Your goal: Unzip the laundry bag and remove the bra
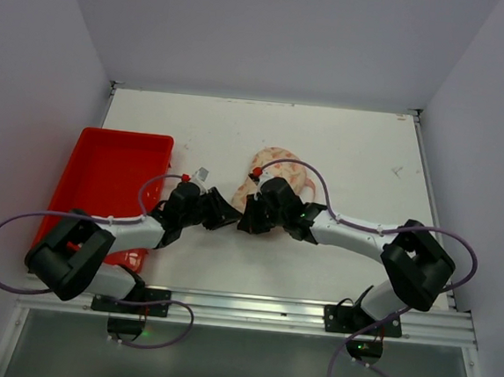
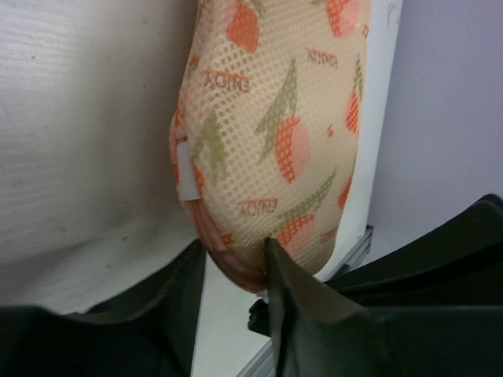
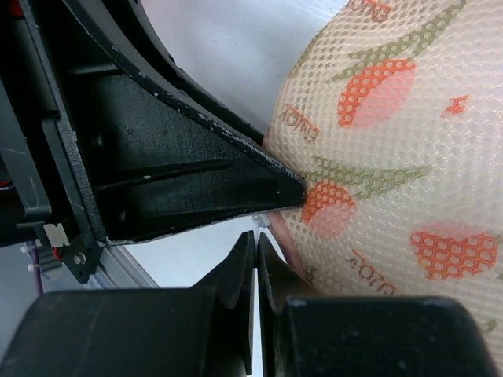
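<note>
The laundry bag, pale pink mesh with an orange and green print, lies in the middle of the table. In the left wrist view its near end sits between the fingers of my left gripper, which are closing on its pink zipper edge. My right gripper is shut on the small zipper pull at the bag's edge, right beside the left gripper's finger. In the top view the left gripper and the right gripper meet at the bag's near end. The bra is hidden.
A red tray stands at the left, next to the left arm. A small white part of the left wrist shows between the tray and the bag. The white table has walls at the back and both sides.
</note>
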Tool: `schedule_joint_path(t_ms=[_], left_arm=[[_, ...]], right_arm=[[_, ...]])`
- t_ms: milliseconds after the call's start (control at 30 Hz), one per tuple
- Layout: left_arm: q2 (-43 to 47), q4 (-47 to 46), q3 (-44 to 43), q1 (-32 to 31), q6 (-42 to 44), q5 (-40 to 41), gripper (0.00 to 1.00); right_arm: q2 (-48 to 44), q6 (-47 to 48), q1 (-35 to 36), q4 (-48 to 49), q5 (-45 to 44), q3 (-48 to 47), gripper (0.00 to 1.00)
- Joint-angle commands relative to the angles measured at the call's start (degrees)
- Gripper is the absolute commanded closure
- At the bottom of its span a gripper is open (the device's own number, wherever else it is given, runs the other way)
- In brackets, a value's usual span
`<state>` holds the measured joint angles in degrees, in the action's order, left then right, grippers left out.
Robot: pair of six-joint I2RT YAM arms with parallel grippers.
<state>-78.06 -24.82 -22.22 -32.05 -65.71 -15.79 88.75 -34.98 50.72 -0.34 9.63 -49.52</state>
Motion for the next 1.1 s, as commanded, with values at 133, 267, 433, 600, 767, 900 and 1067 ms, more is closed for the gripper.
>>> schedule_joint_path(t_ms=[133, 267, 433, 600, 767, 900, 1067], left_arm=[[-0.4, -4.6, -1.7, -0.6, -1.9, 1.9, 1.0], [-0.3, -2.5, -2.0, 1.5, -0.1, 0.9, 1.0], [-0.7, 2.0, -4.4, 5.2, 6.9, -3.1, 1.0], [-2.9, 12.2, -12.7, 8.1, 16.7, -5.1, 1.0], [-10.2, 13.9, -20.5, 9.3, 20.4, -8.3, 0.95], [-14.2, 11.3, -24.7, 9.4, 16.4, -8.9, 0.54], [-8.7, 12.2, -21.4, 9.5, 11.5, -4.5, 0.17]], right_arm=[[-5.9, 0.4, 0.2, 0.3, -2.4, 3.4, 1.0], [-11.8, 1.8, -0.4, -7.1, -8.4, 6.4, 1.0], [-18.6, 0.6, -4.2, -17.9, -14.0, 10.0, 1.0], [-27.0, -0.7, -8.0, -20.4, -13.6, 14.3, 1.0], [-23.0, 0.0, -6.7, -12.7, -5.1, 12.6, 1.0], [-13.8, -0.5, -4.2, -7.3, 0.4, 5.4, 1.0], [-3.9, -1.8, -3.8, -3.4, 3.2, -3.1, 1.0]])
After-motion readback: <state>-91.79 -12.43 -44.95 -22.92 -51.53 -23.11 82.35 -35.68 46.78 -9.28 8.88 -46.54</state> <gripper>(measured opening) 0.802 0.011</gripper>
